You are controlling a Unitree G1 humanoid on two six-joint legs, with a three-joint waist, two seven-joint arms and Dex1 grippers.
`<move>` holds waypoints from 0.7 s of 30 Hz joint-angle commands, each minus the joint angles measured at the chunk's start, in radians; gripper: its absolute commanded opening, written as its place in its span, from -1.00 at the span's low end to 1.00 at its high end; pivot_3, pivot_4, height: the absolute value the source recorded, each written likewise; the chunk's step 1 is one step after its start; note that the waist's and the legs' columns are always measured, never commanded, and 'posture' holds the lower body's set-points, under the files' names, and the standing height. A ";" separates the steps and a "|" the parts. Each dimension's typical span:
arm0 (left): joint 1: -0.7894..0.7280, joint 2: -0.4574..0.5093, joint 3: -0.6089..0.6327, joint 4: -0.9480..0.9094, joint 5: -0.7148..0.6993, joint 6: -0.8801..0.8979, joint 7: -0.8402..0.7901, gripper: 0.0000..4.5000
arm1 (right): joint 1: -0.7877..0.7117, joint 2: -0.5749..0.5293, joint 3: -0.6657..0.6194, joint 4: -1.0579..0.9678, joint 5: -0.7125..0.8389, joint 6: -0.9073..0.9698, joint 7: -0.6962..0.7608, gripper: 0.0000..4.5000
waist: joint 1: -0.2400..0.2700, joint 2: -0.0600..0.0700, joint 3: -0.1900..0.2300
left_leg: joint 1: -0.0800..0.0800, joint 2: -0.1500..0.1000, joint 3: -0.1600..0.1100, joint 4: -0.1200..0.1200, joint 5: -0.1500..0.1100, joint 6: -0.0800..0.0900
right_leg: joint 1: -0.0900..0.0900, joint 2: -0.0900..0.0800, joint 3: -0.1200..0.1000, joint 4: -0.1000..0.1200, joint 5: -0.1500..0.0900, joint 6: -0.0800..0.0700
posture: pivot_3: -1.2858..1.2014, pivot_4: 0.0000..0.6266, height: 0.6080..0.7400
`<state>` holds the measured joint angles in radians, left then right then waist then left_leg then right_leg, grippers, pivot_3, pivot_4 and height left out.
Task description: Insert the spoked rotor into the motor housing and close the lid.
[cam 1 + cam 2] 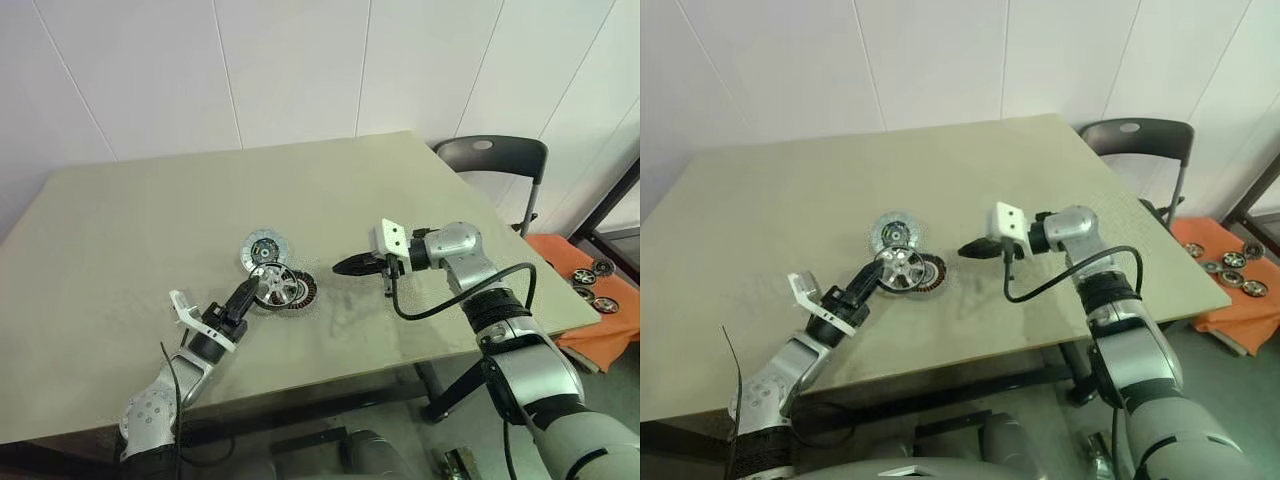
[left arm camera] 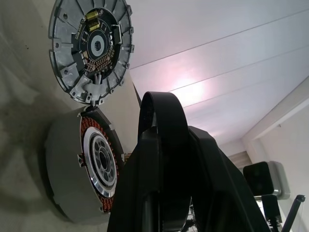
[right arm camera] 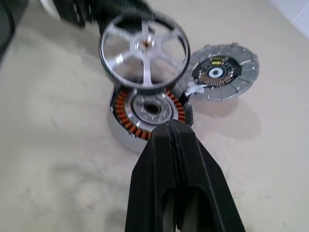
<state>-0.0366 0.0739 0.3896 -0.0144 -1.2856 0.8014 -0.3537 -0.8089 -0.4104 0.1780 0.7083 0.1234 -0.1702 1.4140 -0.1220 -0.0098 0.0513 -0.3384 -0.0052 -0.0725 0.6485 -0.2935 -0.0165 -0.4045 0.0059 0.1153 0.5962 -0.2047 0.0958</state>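
The spoked rotor (image 3: 143, 50) is held by its black rim in the left gripper (image 1: 243, 295), tilted and just above the motor housing (image 3: 145, 116), which rests on the table (image 1: 150, 230); it should be levelled and its hub centred over the housing's silver centre before being lowered, so that the rim clears the copper windings. Just beyond the housing lies the lid (image 3: 222, 71), to be fetched afterwards. The right gripper (image 1: 345, 266), pressed closed and empty, hovers beside the housing.
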 commanded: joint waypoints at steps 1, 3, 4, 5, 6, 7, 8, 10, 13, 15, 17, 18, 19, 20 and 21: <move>-0.046 0.020 0.001 0.015 -0.013 0.009 -0.021 -0.82 | 0.007 -0.020 -0.037 -0.108 0.075 0.138 0.025 -1.00 | 0.000 0.000 0.000 | 0.000 0.000 0.000 0.000 0.000 0.000 | 0.000 0.000 0.000 0.000 0.000 0.000 | 0.03 -1.00 1.00; -0.073 0.023 0.000 0.042 -0.012 0.012 -0.022 -0.82 | 0.030 -0.040 -0.045 -0.157 0.098 0.217 0.027 -1.00 | 0.002 0.000 0.000 | 0.000 0.000 0.000 0.000 0.000 0.000 | 0.000 0.000 0.000 0.000 0.000 0.000 | 0.03 -1.00 1.00; -0.078 0.022 -0.003 0.049 -0.013 0.016 -0.025 -0.82 | 0.041 -0.045 -0.047 -0.178 0.103 0.239 0.018 -1.00 | 0.004 0.000 0.000 | -0.001 0.000 0.000 0.000 0.000 0.000 | 0.000 0.000 0.000 -0.001 0.000 0.000 | 0.03 -1.00 1.00; -0.080 0.019 -0.007 0.052 -0.013 0.021 -0.026 -0.82 | 0.051 -0.048 -0.048 -0.197 0.104 0.250 0.009 -1.00 | 0.005 0.000 0.000 | -0.001 0.000 0.000 0.000 0.000 0.000 | 0.000 0.000 0.000 -0.001 0.000 0.000 | 0.03 -1.00 1.00; -0.080 0.015 -0.011 0.053 -0.015 0.026 -0.026 -0.82 | 0.062 -0.050 -0.048 -0.213 0.103 0.257 -0.001 -1.00 | 0.005 0.000 0.000 | -0.001 0.000 0.000 0.000 0.000 0.000 | 0.000 0.000 0.000 -0.001 0.000 0.000 | 0.03 -1.00 1.00; -0.079 0.009 -0.014 0.053 -0.018 0.032 -0.025 -0.82 | 0.071 -0.051 -0.047 -0.226 0.101 0.261 -0.010 -1.00 | 0.005 0.000 0.000 | -0.001 0.000 0.000 0.000 0.000 0.000 | 0.000 0.000 0.000 -0.001 0.000 0.000 | 0.03 -1.00 1.00; -0.077 0.004 -0.015 0.052 -0.021 0.037 -0.023 -0.82 | 0.080 -0.050 -0.046 -0.240 0.100 0.268 -0.018 -1.00 | 0.004 0.000 0.000 | -0.001 0.000 0.000 0.000 0.000 0.000 | 0.000 0.000 0.000 -0.001 0.000 0.000 | 0.03 -1.00 1.00; -0.071 -0.011 -0.018 0.051 -0.030 0.050 -0.016 -0.82 | 0.093 -0.048 -0.043 -0.265 0.101 0.281 -0.028 -1.00 | 0.003 0.000 0.000 | -0.001 0.000 0.000 -0.001 0.000 0.000 | -0.001 0.000 0.000 -0.001 0.000 0.000 | 0.03 -1.00 1.00; -0.062 -0.031 -0.022 0.051 -0.035 0.064 -0.010 -0.82 | 0.103 -0.044 -0.038 -0.286 0.097 0.291 -0.042 -1.00 | 0.003 0.000 0.000 | -0.001 0.000 0.000 0.000 0.000 0.000 | -0.001 0.000 0.000 -0.001 0.000 0.000 | 0.03 -1.00 1.00; -0.063 -0.038 -0.014 0.053 -0.036 0.063 -0.008 -0.82 | 0.104 -0.045 -0.035 -0.288 0.093 0.290 -0.046 -1.00 | 0.003 0.000 0.000 | -0.001 0.000 0.000 0.000 0.000 0.000 | -0.001 0.000 0.000 -0.001 0.000 0.000 | 0.03 -1.00 1.00; -0.067 -0.042 0.002 0.063 -0.044 0.062 -0.003 -0.82 | 0.104 -0.046 -0.033 -0.291 0.091 0.291 -0.049 -1.00 | 0.003 0.000 0.000 | -0.001 0.000 0.000 0.000 0.000 0.000 | 0.000 0.000 0.000 -0.001 0.000 0.000 | 0.03 -1.00 1.00; -0.067 -0.042 0.008 0.070 -0.046 0.063 -0.003 -0.82 | 0.104 -0.046 -0.031 -0.293 0.090 0.290 -0.051 -1.00 | 0.003 0.000 0.000 | -0.001 0.000 0.000 0.000 0.000 0.000 | -0.001 0.000 0.000 -0.001 0.000 0.000 | 0.03 -1.00 1.00; -0.068 -0.044 0.011 0.077 -0.050 0.064 0.000 -0.82 | 0.104 -0.046 -0.030 -0.292 0.088 0.289 -0.052 -1.00 | 0.003 0.000 0.000 | -0.001 0.000 0.000 0.000 0.000 0.000 | -0.001 0.000 0.000 -0.001 0.000 0.000 | 0.03 -1.00 1.00; -0.069 -0.045 0.012 0.082 -0.050 0.063 0.001 -0.82 | 0.104 -0.046 -0.029 -0.291 0.087 0.287 -0.053 -1.00 | 0.003 0.000 0.000 | -0.001 0.000 0.000 0.000 0.000 0.000 | -0.001 0.000 0.000 -0.001 0.000 0.000 | 0.03 -1.00 1.00; -0.070 -0.047 0.012 0.088 -0.047 0.060 -0.001 -0.82 | 0.103 -0.045 -0.027 -0.290 0.085 0.285 -0.054 -1.00 | 0.003 0.000 0.000 | -0.001 0.000 0.000 0.000 0.000 0.000 | -0.001 0.000 0.000 -0.001 0.000 0.000 | 0.03 -1.00 1.00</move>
<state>-0.0931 0.0316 0.3920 0.0715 -1.3118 0.8649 -0.3527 -0.6929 -0.4539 0.1539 0.4548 0.2007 0.1233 1.3642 -0.1192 -0.0098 0.0513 -0.3391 -0.0053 -0.0720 0.6480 -0.2935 -0.0166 -0.4050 0.0057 0.1154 0.5949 -0.2050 0.0961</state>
